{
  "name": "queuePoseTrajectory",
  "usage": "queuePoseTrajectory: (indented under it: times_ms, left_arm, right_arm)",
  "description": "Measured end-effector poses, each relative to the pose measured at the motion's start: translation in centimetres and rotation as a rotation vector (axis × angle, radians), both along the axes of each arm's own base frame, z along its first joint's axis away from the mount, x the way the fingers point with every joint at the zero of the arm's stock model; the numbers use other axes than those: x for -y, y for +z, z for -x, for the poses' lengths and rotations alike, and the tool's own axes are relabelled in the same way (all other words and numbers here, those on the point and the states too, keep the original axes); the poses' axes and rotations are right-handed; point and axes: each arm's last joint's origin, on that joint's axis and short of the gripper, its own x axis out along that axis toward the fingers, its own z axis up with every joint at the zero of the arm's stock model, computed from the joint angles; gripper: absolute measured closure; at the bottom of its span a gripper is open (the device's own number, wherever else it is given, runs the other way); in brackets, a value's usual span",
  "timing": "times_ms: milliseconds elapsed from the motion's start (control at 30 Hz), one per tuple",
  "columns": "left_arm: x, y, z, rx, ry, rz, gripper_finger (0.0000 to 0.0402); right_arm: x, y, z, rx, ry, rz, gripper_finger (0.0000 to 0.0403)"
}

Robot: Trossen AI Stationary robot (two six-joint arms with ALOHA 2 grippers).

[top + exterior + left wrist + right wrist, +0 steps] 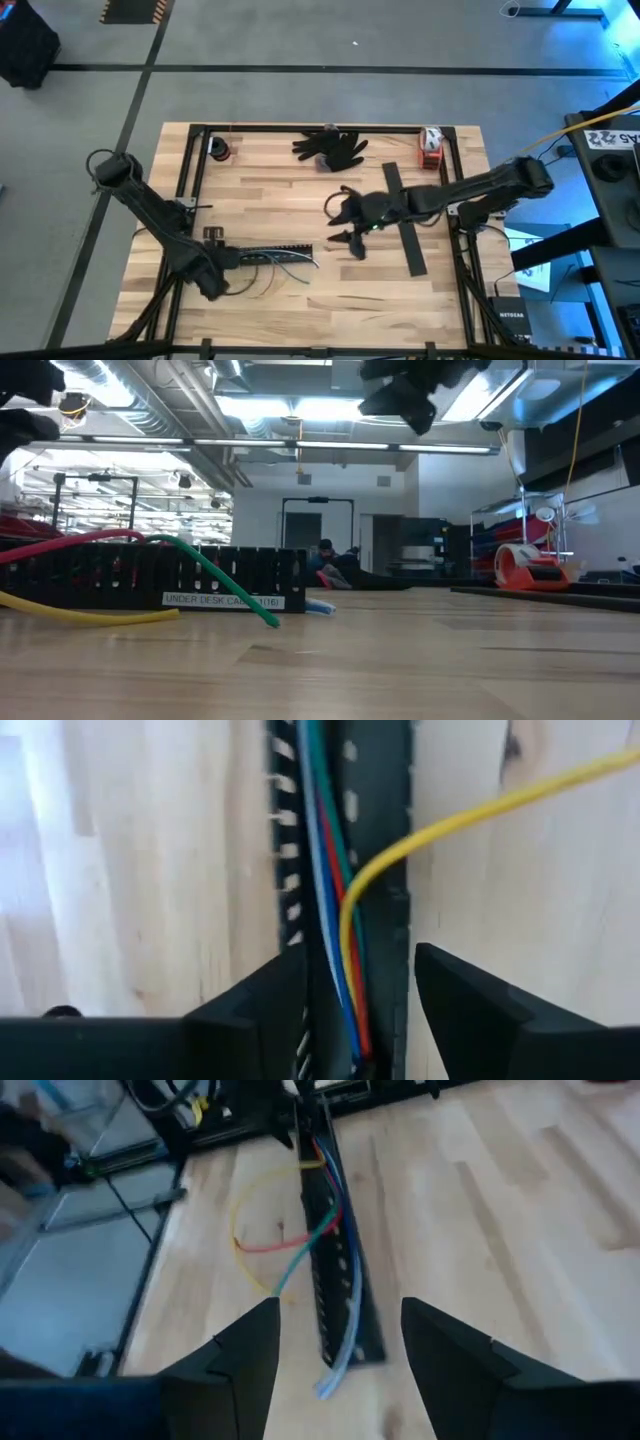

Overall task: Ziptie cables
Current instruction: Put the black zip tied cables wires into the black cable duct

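Observation:
The cables (285, 257) are thin white, blue, red, green and yellow wires lying along the black slotted channel (262, 253) at the table's near left. Their ends stick out of its right end (330, 1370), and yellow and red loops (262, 1230) spill over one wall onto the wood. In the left wrist view the wires (335, 900) run up the channel (385, 840). My left gripper (355, 1020) sits at the channel's left end. My right gripper (347, 226) hangs open above the table's middle, well clear of the wood (400, 395), facing the channel (335, 1270). My left gripper hovers above the channel's left end, one finger (265, 1005) to each side, lying across its length. The wires pass below the fingers inside the channel. The channel lies flat on the table.
A black glove (330, 148) and a red tape dispenser (430, 148) lie near the far edge, and a small roll (220, 150) at the far left. A long flat dark bar (403, 222) lies under the right arm. Bare wood spans the near middle (380, 310).

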Motion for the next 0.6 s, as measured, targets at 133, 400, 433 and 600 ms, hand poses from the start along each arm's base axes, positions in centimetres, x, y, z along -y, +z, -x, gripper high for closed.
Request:
queuePoseTrajectory:
  times_ms: [133,400,433,600]
  left_arm:
    - [-1.3,-0.1,1.7,0.109,0.046,0.094,0.0229]
    - [-1.9,-1.5,2.8,0.134,-0.009,0.265,0.0229]
    - [-2.0,-1.9,2.9,0.123,-0.011,0.252,0.0229]
    - [-2.2,-3.4,3.0,0.106,-0.012,0.236,0.0232]
  right_arm:
    - [-1.5,-0.7,-1.1,-0.011,-0.018,-0.027,0.0201]
    - [-3.1,-0.9,-2.6,-0.002,-0.039,-0.026,0.0201]
    - [-3.1,-0.8,-2.8,0.012,-0.047,-0.025,0.0201]
    - [-3.4,-1.1,-3.6,0.052,-0.061,-0.023,0.0201]
